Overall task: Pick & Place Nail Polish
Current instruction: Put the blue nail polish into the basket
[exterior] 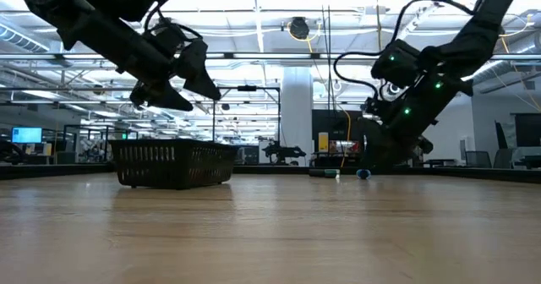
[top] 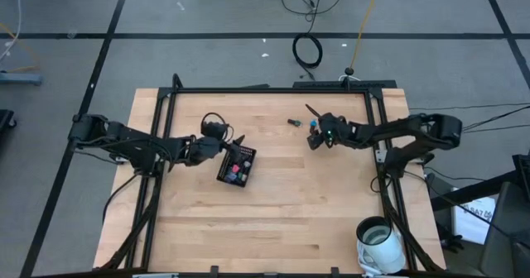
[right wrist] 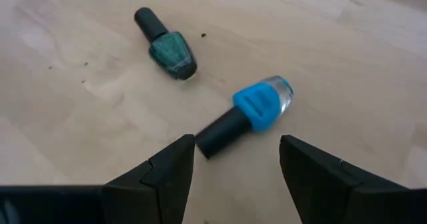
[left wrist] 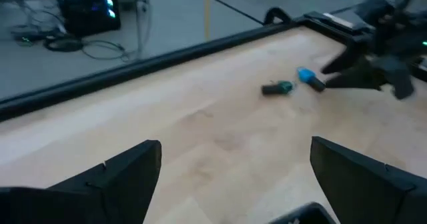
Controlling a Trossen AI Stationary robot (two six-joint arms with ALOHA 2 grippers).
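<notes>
A blue nail polish bottle [right wrist: 257, 109] and a teal one [right wrist: 171, 48], both with dark caps, lie on their sides on the wooden table toward its far edge; they also show in the high view [top: 313, 122] [top: 293, 122]. My right gripper [right wrist: 235, 159] is open and low over the table, with the blue bottle's cap end just ahead of the gap between its fingers. My left gripper [top: 238, 141] is open, raised above the far edge of the black slotted tray [top: 237, 165]. The tray rests on the table and holds a few small coloured bottles.
A white cup-like container [top: 379, 238] stands at the table's near right corner. A black frame [top: 273, 90] runs along the table's far edge and sides. Bare wood lies between the tray and the two loose bottles and toward the near edge.
</notes>
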